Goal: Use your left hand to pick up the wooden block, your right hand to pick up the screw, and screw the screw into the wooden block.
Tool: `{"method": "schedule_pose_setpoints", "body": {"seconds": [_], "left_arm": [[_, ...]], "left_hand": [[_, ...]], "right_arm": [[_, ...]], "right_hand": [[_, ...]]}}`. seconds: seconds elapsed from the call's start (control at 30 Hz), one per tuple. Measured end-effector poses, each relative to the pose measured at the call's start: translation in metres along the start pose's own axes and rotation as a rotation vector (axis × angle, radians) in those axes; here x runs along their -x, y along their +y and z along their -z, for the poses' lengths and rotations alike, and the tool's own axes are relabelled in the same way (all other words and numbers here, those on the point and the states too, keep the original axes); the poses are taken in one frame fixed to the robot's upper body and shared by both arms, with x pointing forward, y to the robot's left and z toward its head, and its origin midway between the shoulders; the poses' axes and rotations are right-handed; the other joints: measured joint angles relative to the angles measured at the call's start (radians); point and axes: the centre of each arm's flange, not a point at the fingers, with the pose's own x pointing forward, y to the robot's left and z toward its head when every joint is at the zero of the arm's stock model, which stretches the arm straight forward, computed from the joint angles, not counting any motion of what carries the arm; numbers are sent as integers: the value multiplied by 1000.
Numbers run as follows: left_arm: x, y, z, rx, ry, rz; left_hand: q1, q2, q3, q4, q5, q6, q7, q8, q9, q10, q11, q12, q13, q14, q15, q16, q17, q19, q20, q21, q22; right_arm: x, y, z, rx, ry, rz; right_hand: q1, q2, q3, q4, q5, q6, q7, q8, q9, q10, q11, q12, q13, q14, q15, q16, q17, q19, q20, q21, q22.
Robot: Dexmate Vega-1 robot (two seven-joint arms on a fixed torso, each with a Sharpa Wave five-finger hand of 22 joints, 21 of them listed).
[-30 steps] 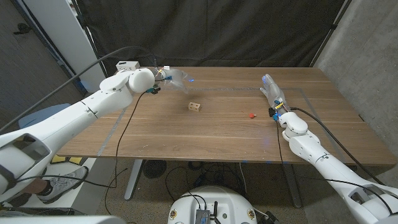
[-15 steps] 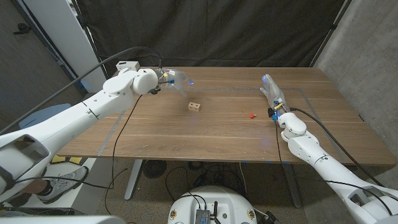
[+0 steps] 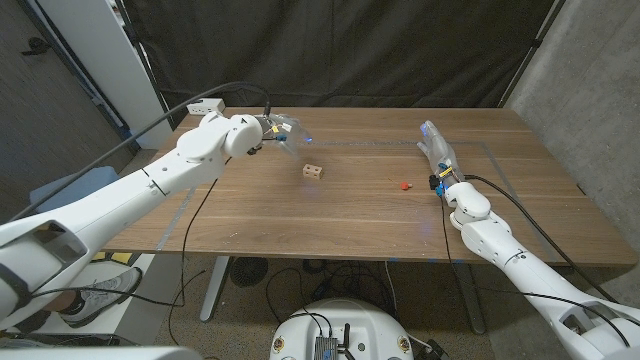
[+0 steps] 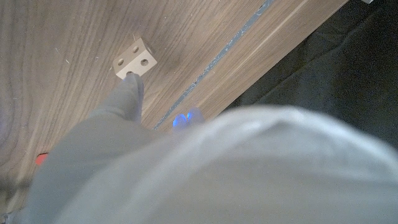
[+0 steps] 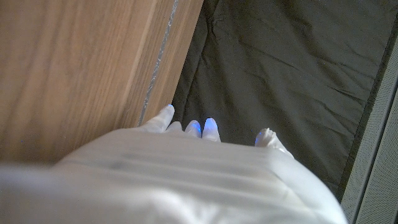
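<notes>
A small pale wooden block (image 3: 313,171) with round holes sits on the table's middle; it also shows in the left wrist view (image 4: 134,58). A red screw (image 3: 403,185) lies to its right on the bare wood, and a red speck of it (image 4: 41,158) shows in the left wrist view. My left hand (image 3: 285,131) hovers behind and to the left of the block, holding nothing, with a finger (image 4: 127,98) reaching toward it. My right hand (image 3: 438,148) stands to the right of the screw, fingers apart, empty.
The wooden table (image 3: 350,215) has a thin taped line near its far edge. A black curtain hangs behind the table. A black cable runs from my left arm across the table's left side. A concrete wall stands at the right.
My left arm has swung right and forward, bringing its hand nearer the block. My right hand, the block and the screw have stayed in place.
</notes>
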Motion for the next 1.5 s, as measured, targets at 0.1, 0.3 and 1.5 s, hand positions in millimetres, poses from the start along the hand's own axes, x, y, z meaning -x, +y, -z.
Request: {"method": "schedule_pose_setpoints", "body": {"seconds": [0.1, 0.3, 1.5], "left_arm": [[-1, 0, -3, -19, 5, 2], [-4, 0, -10, -56, 6, 3], [-29, -19, -31, -113, -7, 25]], "left_hand": [[9, -1, -3, -3, 0, -7, 0, -3, 0, -5, -5, 0, 0, -2, 2, 0, 0, 3, 3, 0, 0], [18, -10, -4, -4, 0, -14, 4, -3, 0, -16, -5, 0, 5, -2, 2, 0, 0, -1, 7, 0, 0], [56, -17, -11, 3, 4, -14, 4, 2, 3, -12, -9, 0, 9, 4, -4, 5, 0, 3, 13, 5, -2]], "right_arm": [[1, 1, 1, -1, 2, 3], [4, 3, 3, -4, 7, 9], [13, 1, 8, -16, 22, 35]], "right_hand": [[0, 0, 0, 0, 0, 0, 0, 0, 0, 0, 0, 0, 0, 0, 0, 0, 0, 0, 0, 0, 0], [0, 0, 0, 0, 0, 0, 0, 0, 0, 0, 0, 0, 0, 0, 0, 0, 0, 0, 0, 0, 0], [-5, -5, 0, 0, 0, 0, 0, 0, 0, 0, 0, 0, 0, 0, 0, 0, 0, 0, 0, 0, 0]]}}
